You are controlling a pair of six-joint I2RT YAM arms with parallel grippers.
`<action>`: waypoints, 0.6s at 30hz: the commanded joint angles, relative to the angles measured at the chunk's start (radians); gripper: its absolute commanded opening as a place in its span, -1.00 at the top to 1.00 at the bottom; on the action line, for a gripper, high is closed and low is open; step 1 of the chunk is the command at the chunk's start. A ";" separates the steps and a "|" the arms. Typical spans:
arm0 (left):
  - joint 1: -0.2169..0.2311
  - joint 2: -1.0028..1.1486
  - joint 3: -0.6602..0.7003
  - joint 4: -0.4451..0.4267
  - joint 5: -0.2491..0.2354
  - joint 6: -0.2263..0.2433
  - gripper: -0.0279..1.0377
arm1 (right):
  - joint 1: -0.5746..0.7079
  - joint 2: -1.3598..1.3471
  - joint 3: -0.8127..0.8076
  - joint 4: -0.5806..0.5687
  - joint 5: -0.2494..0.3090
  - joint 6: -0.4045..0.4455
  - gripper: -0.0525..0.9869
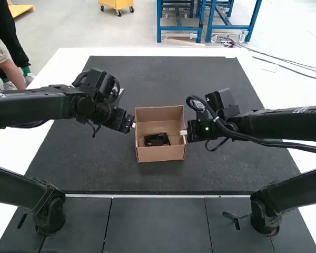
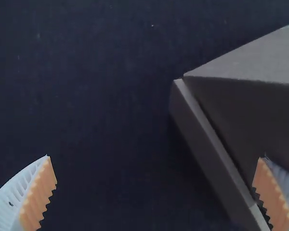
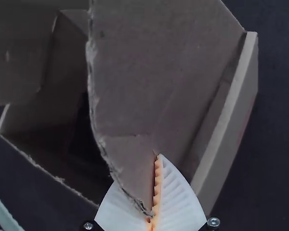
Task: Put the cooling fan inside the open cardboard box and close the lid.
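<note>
Fan [image 1: 157, 139] lies inside open cardboard box [image 1: 160, 153].

The cooling fan [image 1: 157, 139] lies in the open cardboard box [image 1: 160, 154] on the mat [image 1: 89, 158].

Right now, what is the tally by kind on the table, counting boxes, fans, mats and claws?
cardboard box: 1
cooling fan: 1
black mat: 1
claws: 2, the left claw and the right claw
Total: 5
</note>
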 commanded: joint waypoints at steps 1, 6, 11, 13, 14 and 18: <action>-0.009 -0.032 -0.005 -0.001 0.013 -0.004 -0.87 | 0.017 -0.018 -0.016 -0.013 0.019 -0.043 0.94; -0.009 -0.045 -0.016 -0.021 0.013 0.008 -0.87 | 0.017 -0.018 -0.022 -0.026 0.070 -0.081 0.93; -0.009 -0.062 -0.019 -0.049 0.013 0.024 -0.87 | 0.013 -0.018 -0.003 -0.036 0.097 -0.081 0.48; -0.011 -0.069 -0.019 -0.056 0.013 0.028 -0.87 | 0.011 -0.018 0.006 -0.047 0.100 -0.078 0.30; -0.009 -0.075 -0.018 -0.060 0.012 0.031 -0.87 | 0.008 -0.018 0.010 -0.053 0.102 -0.078 0.24; -0.006 -0.085 -0.019 -0.070 0.012 0.031 -0.87 | 0.007 -0.020 0.038 -0.102 0.102 -0.080 -0.18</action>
